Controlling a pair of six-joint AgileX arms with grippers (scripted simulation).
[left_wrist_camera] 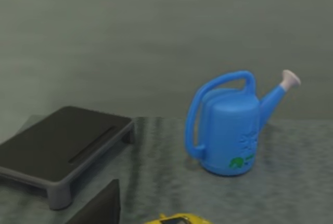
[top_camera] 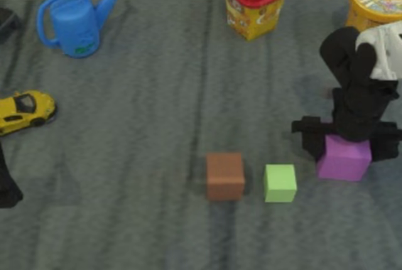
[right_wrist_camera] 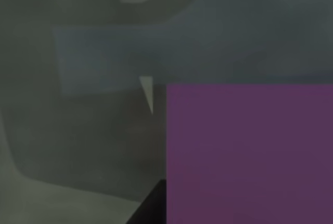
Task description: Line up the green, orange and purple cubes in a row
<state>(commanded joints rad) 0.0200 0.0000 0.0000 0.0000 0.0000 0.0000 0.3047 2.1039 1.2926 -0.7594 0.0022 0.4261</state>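
Three matte cubes; right pincer (top_camera: 347, 139) straddles the purple cube (top_camera: 343, 159), grip unclear.

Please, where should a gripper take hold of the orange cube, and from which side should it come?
Probably from straight above, closing on two opposite flat side faces of the orange cube. It sits flat on the table, apart from the green cube, so there is room on both sides. The right gripper is over the purple cube.

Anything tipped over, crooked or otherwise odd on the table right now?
Nothing stands out. The orange cube, green cube and purple cube sit flat, the purple one slightly off their line, under the right hand.
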